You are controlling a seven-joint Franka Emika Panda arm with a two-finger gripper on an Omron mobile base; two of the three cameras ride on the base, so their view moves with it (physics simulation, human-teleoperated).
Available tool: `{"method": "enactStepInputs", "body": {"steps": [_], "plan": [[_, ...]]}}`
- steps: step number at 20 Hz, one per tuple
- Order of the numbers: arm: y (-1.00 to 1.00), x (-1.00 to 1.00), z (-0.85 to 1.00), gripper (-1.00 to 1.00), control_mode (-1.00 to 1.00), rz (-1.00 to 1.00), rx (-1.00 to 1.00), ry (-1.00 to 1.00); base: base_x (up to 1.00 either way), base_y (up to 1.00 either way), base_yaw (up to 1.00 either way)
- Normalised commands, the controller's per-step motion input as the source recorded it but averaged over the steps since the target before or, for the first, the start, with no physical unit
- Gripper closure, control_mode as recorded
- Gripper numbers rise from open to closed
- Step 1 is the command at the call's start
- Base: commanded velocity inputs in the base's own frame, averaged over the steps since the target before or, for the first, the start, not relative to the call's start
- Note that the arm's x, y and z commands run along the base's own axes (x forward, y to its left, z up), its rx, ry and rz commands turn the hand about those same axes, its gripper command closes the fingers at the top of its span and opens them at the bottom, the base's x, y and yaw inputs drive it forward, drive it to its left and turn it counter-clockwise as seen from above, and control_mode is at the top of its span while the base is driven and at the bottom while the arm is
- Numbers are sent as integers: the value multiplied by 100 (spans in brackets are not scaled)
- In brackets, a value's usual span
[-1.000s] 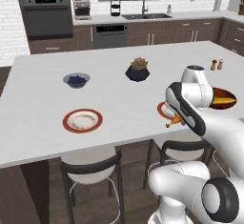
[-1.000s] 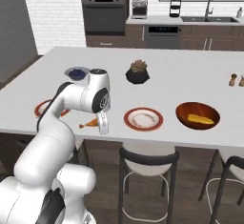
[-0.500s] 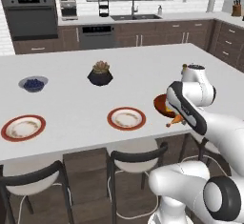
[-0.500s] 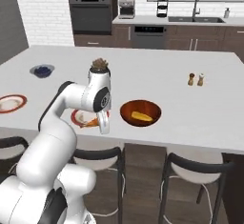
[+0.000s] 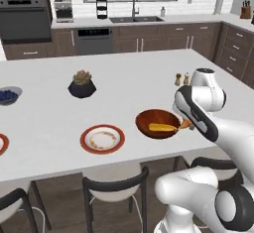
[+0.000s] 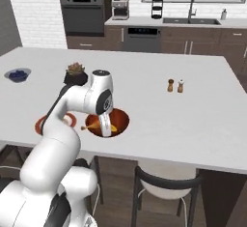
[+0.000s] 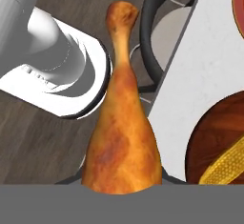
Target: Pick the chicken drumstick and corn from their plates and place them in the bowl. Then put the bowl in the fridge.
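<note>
Base has driven on; bowl point(image 5: 158, 124) now centre frame. Our tool point(image 6: 105, 124) grips chicken drumstick point(image 7: 122, 123) at bowl's rim, corn point(image 5: 163, 127) inside.

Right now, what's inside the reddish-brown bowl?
The corn lies in the bowl. The chicken drumstick isn't in it; the pincer holds it over the near rim. The arm covers part of the bowl's floor.

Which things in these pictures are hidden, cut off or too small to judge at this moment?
- Gripper fingertips: in the hand view the chicken drumstick covers them, so the grip is not visible.
- Gripper: in the right base view too small to read the jaws.
- Corn: cut by the hand view's right edge; in the left base view it lies whole in the bowl.
- Left plate: cut off by the left base view's edge.
</note>
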Motion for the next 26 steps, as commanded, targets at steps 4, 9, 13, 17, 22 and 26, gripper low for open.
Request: {"method": "enactStepInputs", "body": {"steps": [4, 9, 13, 17, 22, 26], "plan": [[0, 0, 0, 100, 100, 0, 0, 0, 28, 35, 0], [0, 0, 0, 100, 100, 0, 0, 0, 100, 26, 9], [0, 0, 0, 100, 100, 0, 0, 0, 100, 6, 16], [0, 25, -2, 100, -100, 4, 1, 0, 75, 0, 11], [0, 96, -31, 100, -100, 8, 2, 0, 0, 0, 0], [6, 100, -47, 100, -100, 3, 1, 9, 0, 0, 0]]}}
